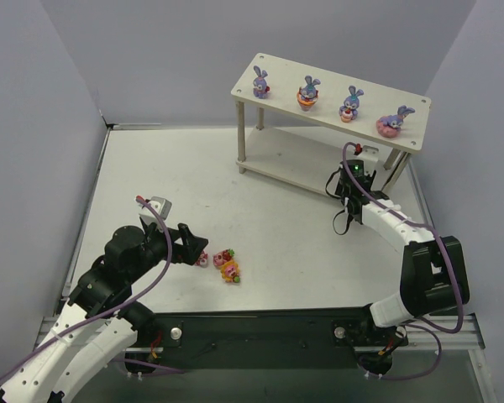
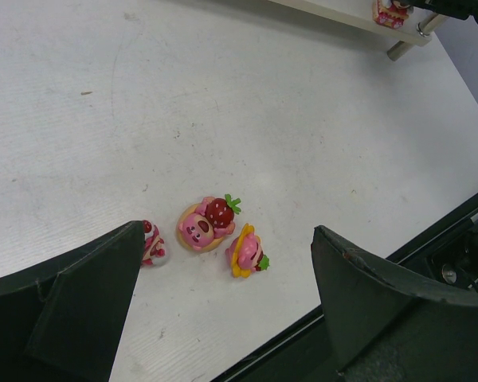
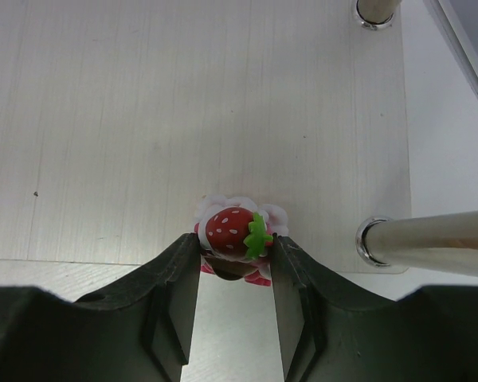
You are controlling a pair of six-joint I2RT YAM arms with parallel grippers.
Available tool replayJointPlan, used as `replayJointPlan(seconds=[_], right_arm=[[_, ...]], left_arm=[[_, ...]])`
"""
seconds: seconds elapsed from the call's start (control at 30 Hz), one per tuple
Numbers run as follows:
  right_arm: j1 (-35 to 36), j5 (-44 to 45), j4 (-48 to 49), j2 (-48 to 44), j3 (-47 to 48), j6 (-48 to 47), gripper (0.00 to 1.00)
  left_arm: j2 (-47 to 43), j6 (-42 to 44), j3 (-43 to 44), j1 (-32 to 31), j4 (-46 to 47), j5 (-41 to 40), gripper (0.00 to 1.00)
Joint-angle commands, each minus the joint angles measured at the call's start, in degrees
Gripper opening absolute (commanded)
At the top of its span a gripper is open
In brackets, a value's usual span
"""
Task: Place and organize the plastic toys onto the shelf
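Pinching the strawberry toy (image 3: 227, 227), the right gripper (image 3: 235, 243) sits at the lower shelf board's (image 3: 143, 119) edge; bare board fills the frame above.

Bare table (image 1: 260, 201) fills the centre and left of our top view. Three toys (image 1: 223, 262) crowd lower centre, just ahead of our spread left gripper (image 1: 190, 246). At upper right, four bunnies (image 1: 260, 82) line the top of the shelf (image 1: 329, 99), with gaps between. Our right gripper (image 3: 235, 259), clamped on the strawberry toy (image 3: 229, 228), sits beside a leg (image 3: 430, 239); the lower board (image 3: 183, 119) beyond is bare.
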Motion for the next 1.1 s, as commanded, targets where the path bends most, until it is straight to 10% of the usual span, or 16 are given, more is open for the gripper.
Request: replayJointPlan(seconds=[0.0,0.4,1.07], right_arm=[[-0.8,0.7,1.2,0.3,0.7,-1.1,0.34],[-1.0,0.7,2.1,-1.3,-1.1,-2.1,0.56],[8.9,-2.2,0.4,-13.7,-6.9,-4.3,0.64]], left_arm=[[-0.1,-0.4,0.1,-0.3,2.1,0.7,0.95],[-0.1,-0.5,0.1,-0.3,2.2,0.7,0.95],[-0.1,-0.8,0.1,-0.2,1.9,0.0,0.95]])
